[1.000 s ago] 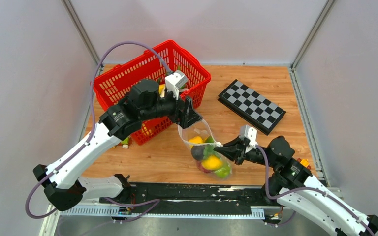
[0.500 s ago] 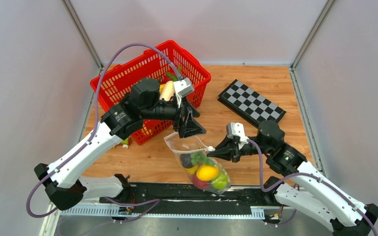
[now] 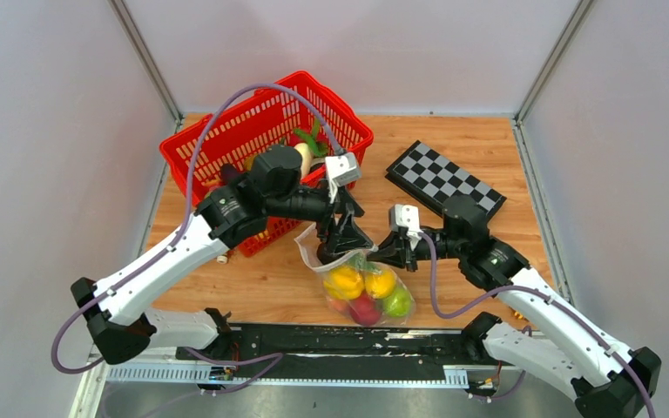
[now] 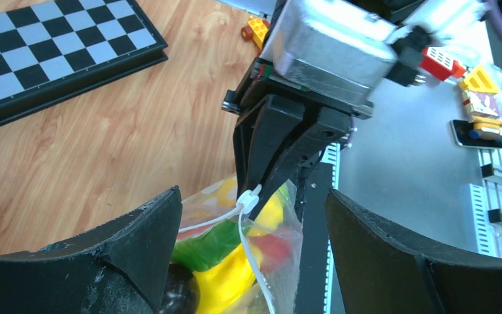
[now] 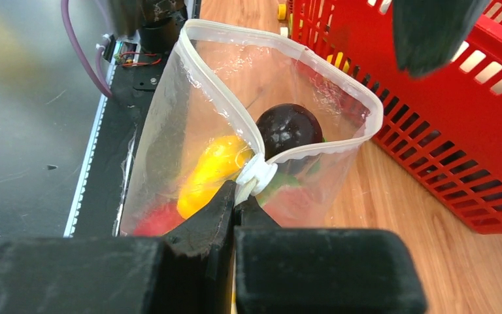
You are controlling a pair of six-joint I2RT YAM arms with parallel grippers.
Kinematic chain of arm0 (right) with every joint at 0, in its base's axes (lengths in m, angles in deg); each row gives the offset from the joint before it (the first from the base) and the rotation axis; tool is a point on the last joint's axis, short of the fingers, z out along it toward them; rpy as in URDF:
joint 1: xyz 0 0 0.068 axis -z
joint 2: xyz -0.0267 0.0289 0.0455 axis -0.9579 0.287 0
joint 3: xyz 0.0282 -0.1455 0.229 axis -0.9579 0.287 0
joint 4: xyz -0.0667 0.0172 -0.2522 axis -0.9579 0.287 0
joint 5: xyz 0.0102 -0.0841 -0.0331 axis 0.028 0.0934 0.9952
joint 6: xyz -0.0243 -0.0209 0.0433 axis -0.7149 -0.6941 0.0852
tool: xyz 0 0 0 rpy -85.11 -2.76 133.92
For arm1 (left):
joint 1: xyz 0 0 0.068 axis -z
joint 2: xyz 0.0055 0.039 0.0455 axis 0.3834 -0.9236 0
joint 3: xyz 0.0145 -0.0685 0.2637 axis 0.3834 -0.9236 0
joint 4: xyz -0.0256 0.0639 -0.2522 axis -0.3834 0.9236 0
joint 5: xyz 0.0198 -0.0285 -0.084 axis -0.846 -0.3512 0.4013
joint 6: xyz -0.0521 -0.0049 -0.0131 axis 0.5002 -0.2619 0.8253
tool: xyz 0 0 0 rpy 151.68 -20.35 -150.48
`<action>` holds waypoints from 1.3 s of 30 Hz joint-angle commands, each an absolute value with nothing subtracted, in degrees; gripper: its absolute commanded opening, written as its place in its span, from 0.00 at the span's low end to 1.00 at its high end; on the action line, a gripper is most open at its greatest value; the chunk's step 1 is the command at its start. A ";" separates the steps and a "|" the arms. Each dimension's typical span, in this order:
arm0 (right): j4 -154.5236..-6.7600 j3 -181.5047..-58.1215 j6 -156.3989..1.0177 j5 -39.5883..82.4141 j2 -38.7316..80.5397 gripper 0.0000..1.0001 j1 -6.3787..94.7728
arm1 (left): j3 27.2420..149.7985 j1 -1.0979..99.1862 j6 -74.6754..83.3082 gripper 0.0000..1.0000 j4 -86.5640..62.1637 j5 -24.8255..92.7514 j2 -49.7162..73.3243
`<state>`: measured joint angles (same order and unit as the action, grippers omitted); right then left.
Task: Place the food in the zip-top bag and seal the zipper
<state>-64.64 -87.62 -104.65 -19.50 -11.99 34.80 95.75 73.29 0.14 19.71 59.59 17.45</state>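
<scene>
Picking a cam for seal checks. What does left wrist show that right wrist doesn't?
Only left wrist: the checkerboard and the silver camera housing on the right wrist. Only right wrist: the slatted wall of the red basket and the whole open loop of the zipper. Both: the zip-top bag, yellow food inside, and the right gripper shut on the white zipper slider.

The zip-top bag [image 3: 361, 283] gapes upward, but access is hemmed in: the left tool [image 3: 341, 237], jaws spread wide, sits directly over the mouth, and the right tool [image 3: 381, 254] pinches the mouth's right edge. The red basket [image 3: 226, 144] crowds the far-left side. The checkerboard [image 3: 444, 183] occupies the far right. Bare counter [image 3: 383, 148] lies between them.
</scene>
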 commanded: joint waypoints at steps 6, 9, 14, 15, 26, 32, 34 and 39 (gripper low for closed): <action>-65.37 -87.77 -108.48 -16.55 -19.81 0.00 35.40 | 98.14 76.72 -4.14 0.86 18.89 55.75 12.98; -65.33 -87.05 -108.29 -16.56 -21.58 0.00 35.43 | 100.44 78.08 -5.70 0.82 21.14 55.72 11.32; -65.78 -86.46 -107.73 -16.43 -23.41 0.00 35.52 | 101.02 79.09 -7.06 0.67 22.83 55.67 9.80; -65.78 -86.38 -107.78 -16.32 -23.54 0.00 35.53 | 101.14 79.21 -7.07 0.65 22.75 55.68 9.70; -65.52 -85.82 -107.56 -16.08 -24.14 0.00 35.53 | 100.77 79.50 -9.96 0.50 22.85 58.35 10.18; -66.12 -85.75 -107.10 -16.12 -23.80 0.00 35.51 | 100.43 79.74 -10.53 0.47 21.88 61.37 9.74; -66.10 -85.71 -107.09 -16.23 -23.71 0.00 35.48 | 99.93 79.92 -10.96 0.52 21.15 62.17 9.92; -66.48 -85.75 -106.73 -16.54 -23.70 0.00 35.53 | 98.62 80.04 -13.40 0.59 20.83 63.90 10.20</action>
